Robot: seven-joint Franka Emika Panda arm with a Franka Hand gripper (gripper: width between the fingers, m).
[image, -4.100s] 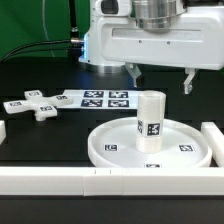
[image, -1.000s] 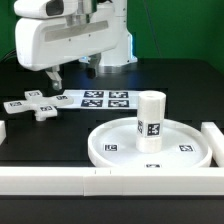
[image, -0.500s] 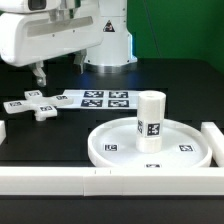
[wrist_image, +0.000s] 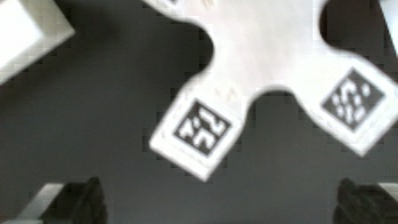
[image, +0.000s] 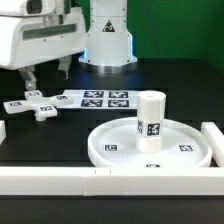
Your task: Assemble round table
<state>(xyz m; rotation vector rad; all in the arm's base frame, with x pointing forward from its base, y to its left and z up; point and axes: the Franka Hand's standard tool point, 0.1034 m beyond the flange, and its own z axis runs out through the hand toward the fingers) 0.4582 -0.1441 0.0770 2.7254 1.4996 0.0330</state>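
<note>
The large rimmed disc (image: 105, 140) lies on the black table at the exterior view's right. The short thick cylinder (image: 150, 120) stands upright on its centre. The small cross-shaped piece (image: 32, 105) lies flat at the exterior view's left, next to the marker board (image: 100, 99). My gripper (image: 47, 74) hangs open and empty a little above the cross piece. In the wrist view the cross piece (wrist_image: 267, 60) with its tags fills the picture beyond my open gripper (wrist_image: 222, 205). The dark fingertips (wrist_image: 71, 200) stand wide apart and touch nothing.
Long white bars border the table at the front (image: 60, 180) and at the exterior view's right (image: 212, 135). A short white end shows at the left edge (image: 2, 130). Another white part's edge shows in the wrist view (wrist_image: 27, 40).
The arm has moved from above the disc and cylinder to the exterior view's left and come lower over the cross piece. The parts have not moved.
</note>
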